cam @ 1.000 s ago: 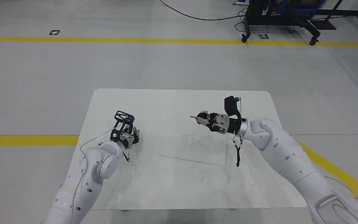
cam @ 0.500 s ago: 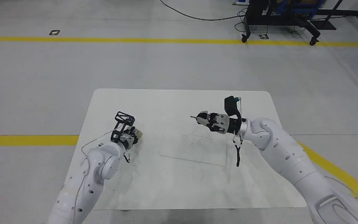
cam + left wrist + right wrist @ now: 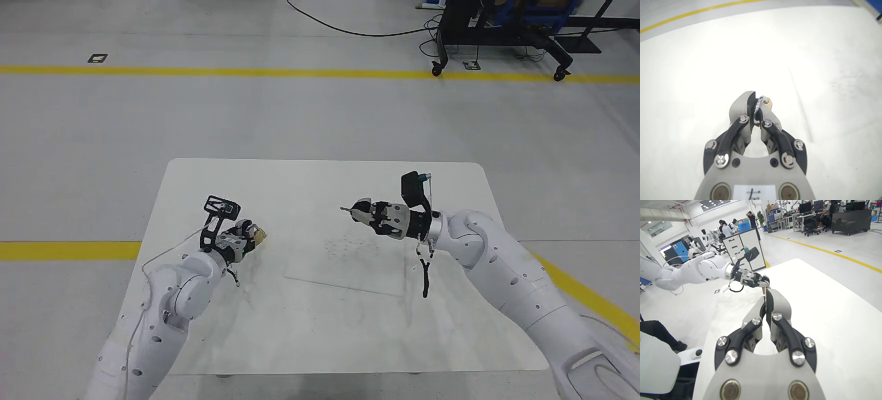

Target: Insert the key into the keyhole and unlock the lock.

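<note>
Left wrist view: my left hand (image 3: 758, 106) is clamped on the lock (image 3: 769, 102). My right hand (image 3: 767, 295) pinches the key (image 3: 763, 292) tight.

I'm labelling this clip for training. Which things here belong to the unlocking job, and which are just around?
Part of the job:
- lock, held in the left gripper
- key, held in the right gripper

Just around:
- table, under both arms
- drawer cabinet, beyond the table
- yellow floor line
</note>
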`<control>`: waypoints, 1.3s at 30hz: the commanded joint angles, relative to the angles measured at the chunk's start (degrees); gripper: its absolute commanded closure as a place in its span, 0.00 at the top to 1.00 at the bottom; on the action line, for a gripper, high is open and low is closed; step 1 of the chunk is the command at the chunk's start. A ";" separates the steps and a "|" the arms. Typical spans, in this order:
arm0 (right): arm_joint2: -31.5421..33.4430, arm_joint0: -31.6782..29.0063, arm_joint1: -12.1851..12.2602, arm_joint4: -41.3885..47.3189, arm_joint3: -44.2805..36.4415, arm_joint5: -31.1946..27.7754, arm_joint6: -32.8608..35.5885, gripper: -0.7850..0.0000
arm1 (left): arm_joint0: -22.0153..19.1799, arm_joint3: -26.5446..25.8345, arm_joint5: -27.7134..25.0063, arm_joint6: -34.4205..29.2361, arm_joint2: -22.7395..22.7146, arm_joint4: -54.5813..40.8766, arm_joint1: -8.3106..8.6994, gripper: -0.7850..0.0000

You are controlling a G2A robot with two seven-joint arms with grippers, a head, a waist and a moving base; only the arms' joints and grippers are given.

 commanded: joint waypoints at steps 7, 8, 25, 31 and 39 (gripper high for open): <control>0.00 0.00 0.00 0.00 0.00 0.00 0.00 0.00 | 0.62 1.49 -5.62 3.47 -2.50 -8.84 0.01 0.00; 0.00 0.00 0.00 0.00 0.00 0.00 0.00 0.00 | 0.62 1.49 -5.62 3.47 -2.50 -8.84 0.01 0.00; -5.90 1.68 -3.88 12.36 0.36 3.79 2.70 0.00 | -9.44 12.96 -10.70 -23.65 -2.16 -65.65 -1.27 0.00; -5.90 1.68 -3.88 12.36 0.36 3.79 2.70 0.00 | -9.28 12.80 -10.24 -22.35 -2.01 -64.49 -1.28 0.00; -6.27 -1.97 -4.52 25.62 -1.98 9.59 5.93 0.00 | -15.33 14.52 11.65 -15.40 2.42 -65.66 -2.65 0.00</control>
